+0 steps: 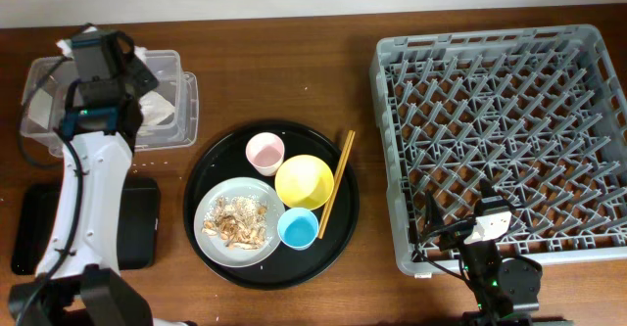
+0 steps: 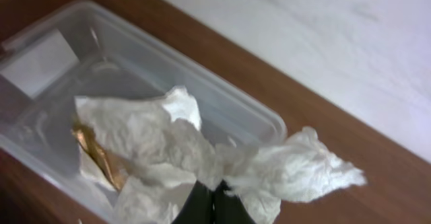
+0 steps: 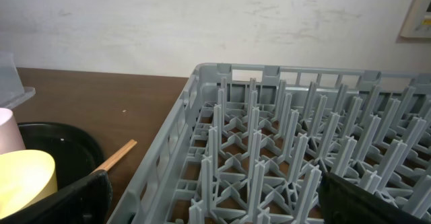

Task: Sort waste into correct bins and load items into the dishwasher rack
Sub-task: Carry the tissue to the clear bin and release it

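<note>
L end effector [image 2: 214, 202]: jaws closed tight, pinching a fold of the crumpled white napkin [image 2: 168, 140]. Napkin fans out both ways from the pinch, w/ the small brown snack wrapper [image 2: 97, 158] caught in its folds on one side.

Straight beyond the tips, i.e. down, lies the clear box [image 2: 259, 116]. Most of the napkin hangs within its rim outline. In wrist view one ragged lobe overlaps bare bench [image 2: 377, 163] past the box corner. Can't tell if paper touches the box floor.

So the relation that matters: target sits directly under the load, no real sideways travel needed. Prob. just a release, maybe after a small shift along the box's long axis so the stray lobe drops in too. Overhead agrees: L arm's head is over the box, whose long side runs left-right near the bench's far edge.

Next out: shallow black tray [image 1: 29, 233], just near-side of the box, partly under L arm. Then round black tray [image 1: 211, 164] mid-bench, w/ plate [image 1: 243, 256] of food scraps [image 1: 238, 218], nearer L arm than R.

Farthest: dishwasher rack [image 1: 500, 130] on R side. R end effector [image 3: 215, 200] wide open, holding nothing, at rack's near edge.
</note>
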`<state>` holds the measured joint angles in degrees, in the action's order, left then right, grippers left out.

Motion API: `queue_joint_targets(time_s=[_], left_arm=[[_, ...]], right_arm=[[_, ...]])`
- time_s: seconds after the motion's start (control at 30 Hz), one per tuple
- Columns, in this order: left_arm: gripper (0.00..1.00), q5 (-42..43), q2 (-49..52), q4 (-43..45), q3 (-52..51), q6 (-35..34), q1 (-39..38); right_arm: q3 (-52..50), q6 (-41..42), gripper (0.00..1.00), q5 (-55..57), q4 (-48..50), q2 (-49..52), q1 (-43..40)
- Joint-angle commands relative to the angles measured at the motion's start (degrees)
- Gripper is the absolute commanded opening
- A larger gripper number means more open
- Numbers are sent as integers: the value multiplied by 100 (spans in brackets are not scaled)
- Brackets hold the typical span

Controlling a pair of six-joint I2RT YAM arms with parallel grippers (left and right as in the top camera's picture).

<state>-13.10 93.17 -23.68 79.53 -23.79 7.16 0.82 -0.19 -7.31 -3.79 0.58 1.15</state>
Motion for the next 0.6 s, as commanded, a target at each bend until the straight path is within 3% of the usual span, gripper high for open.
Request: queue_joint_targets(time_s=[0.0,0.03,0.2,0.27,0.4,0.53,0.57], left_arm=[[27,-282,540,289,55,675,184],[33,-282,638,306,55,699,227],[41,-280,752,243,55,697,428],[50,-278,699,105,57,697,470],[59,-267,254,-153,57,671,446],[82,-286,-437,-205,57,675,450],[99,-332,-632,-219,57,675,463]], right_arm=[[-50,22,99,28,-4,-39,-42],[-50,22,99,28,-4,-39,-42],[-50,22,99,28,-4,-39,-42],[-50,22,99,28,-4,-37,-42],[-50,22,99,28,-4,-39,-42],[-50,22,99,28,-4,-39,-42],[-50,22,99,28,-4,-39,-42]])
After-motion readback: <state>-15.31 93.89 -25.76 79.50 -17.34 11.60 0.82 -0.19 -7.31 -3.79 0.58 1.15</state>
